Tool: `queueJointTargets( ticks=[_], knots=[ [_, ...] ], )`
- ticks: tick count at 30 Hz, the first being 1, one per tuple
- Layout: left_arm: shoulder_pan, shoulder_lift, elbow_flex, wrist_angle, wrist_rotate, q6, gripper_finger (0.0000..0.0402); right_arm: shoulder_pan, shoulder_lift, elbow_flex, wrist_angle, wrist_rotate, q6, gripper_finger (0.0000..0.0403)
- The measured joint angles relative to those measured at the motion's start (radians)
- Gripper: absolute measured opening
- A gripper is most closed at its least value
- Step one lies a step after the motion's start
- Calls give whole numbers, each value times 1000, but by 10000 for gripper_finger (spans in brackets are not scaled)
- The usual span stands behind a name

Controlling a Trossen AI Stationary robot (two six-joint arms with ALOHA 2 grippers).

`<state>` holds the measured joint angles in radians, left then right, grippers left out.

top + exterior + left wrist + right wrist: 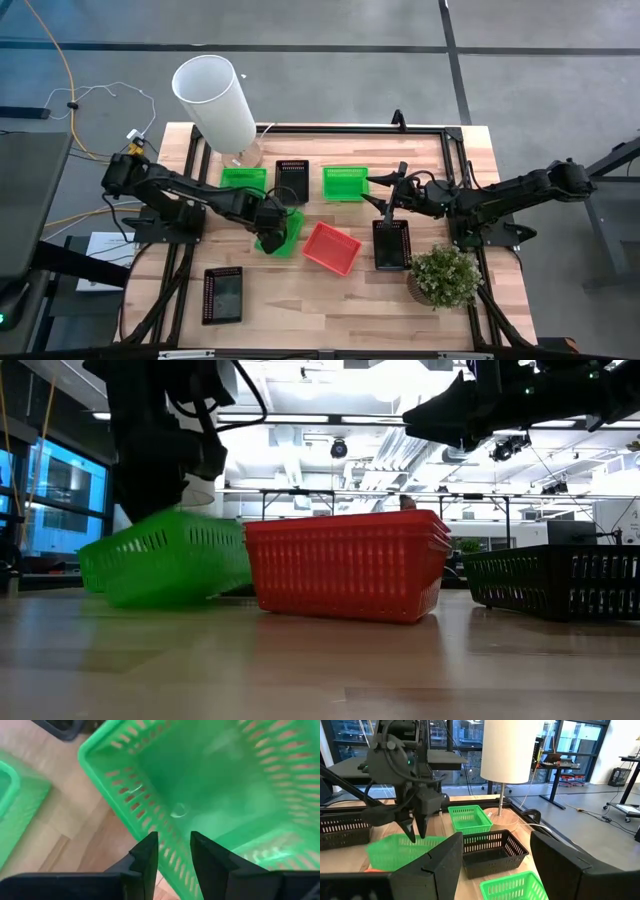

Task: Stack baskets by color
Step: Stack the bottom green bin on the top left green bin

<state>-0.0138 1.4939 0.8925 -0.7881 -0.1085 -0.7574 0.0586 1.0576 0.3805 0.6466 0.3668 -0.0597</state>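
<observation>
Right now your left gripper [272,226] has its fingers [148,860] clamped on the wall of a green basket [281,234], which hangs tilted near the table's centre, beside the red stack [332,247] at its 3 o'clock. Nearest you, at about 7 o'clock, lies a black basket [222,295]; another black basket [391,245] sits at 3 o'clock, beside the potted plant [444,276]. Your right gripper [391,205] hovers above it with its jaws spread, holding nothing. Farther off, around 12 o'clock, you have a green basket [243,179], a black one [291,180] and another green [344,183], with the white cylinder [215,101] behind them.
</observation>
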Motion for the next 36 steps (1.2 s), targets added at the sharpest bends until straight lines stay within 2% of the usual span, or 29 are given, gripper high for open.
queueJointTargets(
  ticks=[11,15,20,31,36],
  knots=[
    [-1,-123,0,-15,-17,1,102,0,0,0,1,0,11,220],
    [-1,-126,0,-53,-62,1,102,0,0,0,0,0,13,220],
    [-1,-109,-28,-32,-69,9,103,0,0,0,-12,-2,34,220],
    [0,-110,-55,-5,-93,-8,154,0,1,0,-13,-3,34,220],
    [0,-86,-55,-10,-92,-20,166,0,1,0,-14,-3,37,220]
  ],
)
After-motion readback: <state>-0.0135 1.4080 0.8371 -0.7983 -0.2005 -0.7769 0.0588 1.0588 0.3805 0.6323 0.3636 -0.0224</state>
